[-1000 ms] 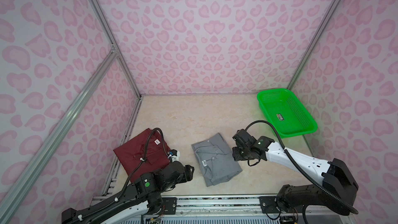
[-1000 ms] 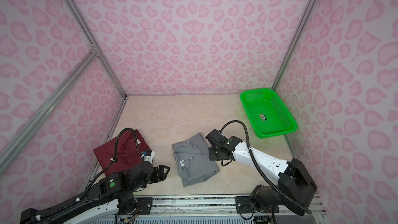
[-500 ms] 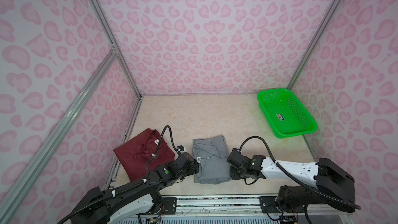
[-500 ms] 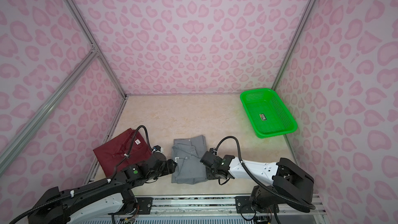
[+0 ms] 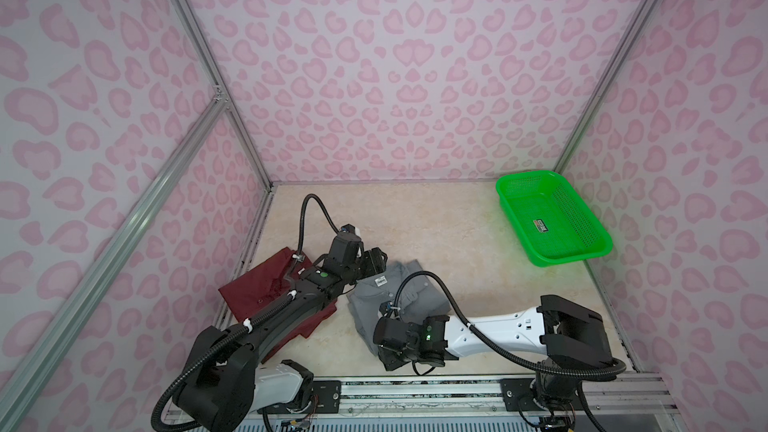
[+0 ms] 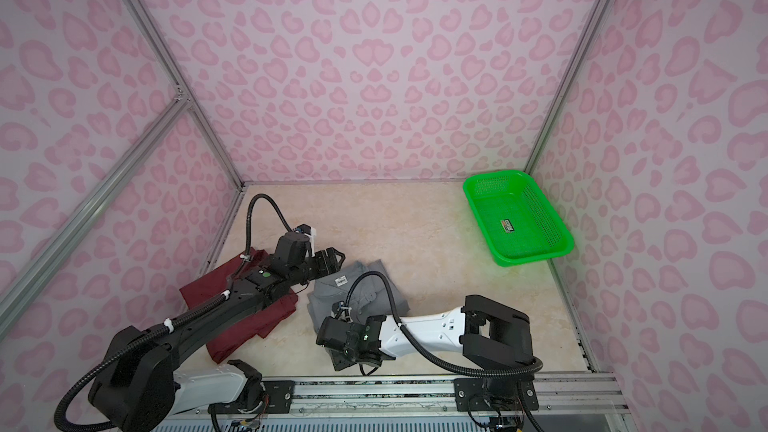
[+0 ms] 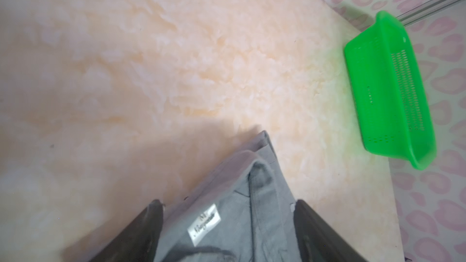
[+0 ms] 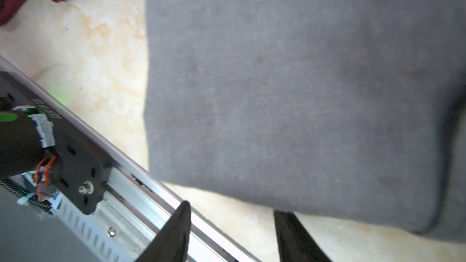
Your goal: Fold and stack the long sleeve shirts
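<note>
**Workpieces.** The grey shirt (image 5: 370, 301) (image 6: 324, 299) lies folded flat on the tabletop (image 5: 436, 234), at the lower centre of both top views. Its collar end points toward the back wall and carries a white neck label (image 5: 380, 281) (image 7: 204, 224). The maroon shirt (image 5: 249, 284) (image 6: 203, 288) lies at the lower left, partly covered by the left arm. It is just beside the grey shirt, with a narrow strip of tabletop between them, so the two are not stacked.

**Left claw** (image 5: 376, 261) (image 7: 228, 201). It is positioned at the collar end of the grey shirt. The jaws stand wide apart, and the collar and label lie well below the fingers (image 7: 141, 235). The fingers do not press on the cloth.

**Right claw** (image 5: 388, 357) (image 8: 233, 207). It is positioned at the shirt's near hem, by the front rail. The jaws are apart, and bare tabletop shows between them. One fingertip (image 8: 282, 214) meets the hem edge, and no cloth is clamped.

**Other items.** A green basket (image 5: 557, 260) (image 6: 523, 261) stands at the right of both top views, well apart from both shirts.
</note>
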### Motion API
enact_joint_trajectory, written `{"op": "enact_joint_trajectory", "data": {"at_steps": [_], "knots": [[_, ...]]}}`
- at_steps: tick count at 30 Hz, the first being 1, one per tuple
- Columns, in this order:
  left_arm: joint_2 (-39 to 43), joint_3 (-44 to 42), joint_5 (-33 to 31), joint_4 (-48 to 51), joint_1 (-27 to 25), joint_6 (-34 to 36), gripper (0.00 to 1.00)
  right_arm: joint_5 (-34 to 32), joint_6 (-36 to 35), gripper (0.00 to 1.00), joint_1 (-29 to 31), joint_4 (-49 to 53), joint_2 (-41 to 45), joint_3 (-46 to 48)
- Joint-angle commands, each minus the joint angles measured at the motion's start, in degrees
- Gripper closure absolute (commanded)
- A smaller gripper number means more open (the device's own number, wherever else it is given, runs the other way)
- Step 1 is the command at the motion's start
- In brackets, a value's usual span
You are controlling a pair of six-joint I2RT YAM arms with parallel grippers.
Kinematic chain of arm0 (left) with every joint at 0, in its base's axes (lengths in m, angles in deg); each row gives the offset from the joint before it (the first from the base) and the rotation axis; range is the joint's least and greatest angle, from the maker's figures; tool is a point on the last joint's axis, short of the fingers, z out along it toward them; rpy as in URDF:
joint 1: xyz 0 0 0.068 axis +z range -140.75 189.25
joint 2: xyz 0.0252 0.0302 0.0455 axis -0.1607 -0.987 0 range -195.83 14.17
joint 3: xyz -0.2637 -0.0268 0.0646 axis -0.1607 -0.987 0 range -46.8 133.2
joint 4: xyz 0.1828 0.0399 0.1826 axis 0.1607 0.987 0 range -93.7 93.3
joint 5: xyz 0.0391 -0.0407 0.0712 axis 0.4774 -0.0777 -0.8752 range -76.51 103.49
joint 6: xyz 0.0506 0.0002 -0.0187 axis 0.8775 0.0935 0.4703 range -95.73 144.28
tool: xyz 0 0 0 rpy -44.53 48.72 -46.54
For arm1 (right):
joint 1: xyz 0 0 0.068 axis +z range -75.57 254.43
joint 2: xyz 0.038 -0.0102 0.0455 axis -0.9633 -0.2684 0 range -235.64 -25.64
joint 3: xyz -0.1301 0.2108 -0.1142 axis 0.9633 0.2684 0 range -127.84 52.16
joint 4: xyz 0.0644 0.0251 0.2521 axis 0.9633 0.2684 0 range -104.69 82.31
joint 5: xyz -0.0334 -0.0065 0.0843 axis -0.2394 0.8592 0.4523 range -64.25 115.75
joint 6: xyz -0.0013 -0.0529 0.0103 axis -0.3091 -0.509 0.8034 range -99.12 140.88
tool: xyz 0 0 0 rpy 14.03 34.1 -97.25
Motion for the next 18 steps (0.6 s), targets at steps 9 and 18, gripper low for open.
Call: {"op": "enact_joint_trajectory", "data": {"at_steps": [9,18], "knots": [[14.85,-0.40,4.76,23.63,3.75,1.70,0.14,-0.90,-10.65,0.26,-7.87,16.15,15.97,2.72],[31.42,-18.70,1.98,21.76,-6.40,-13.97,0.19,7.66,-24.17,0.34,-30.47,11.84,14.96,6.34]]}}
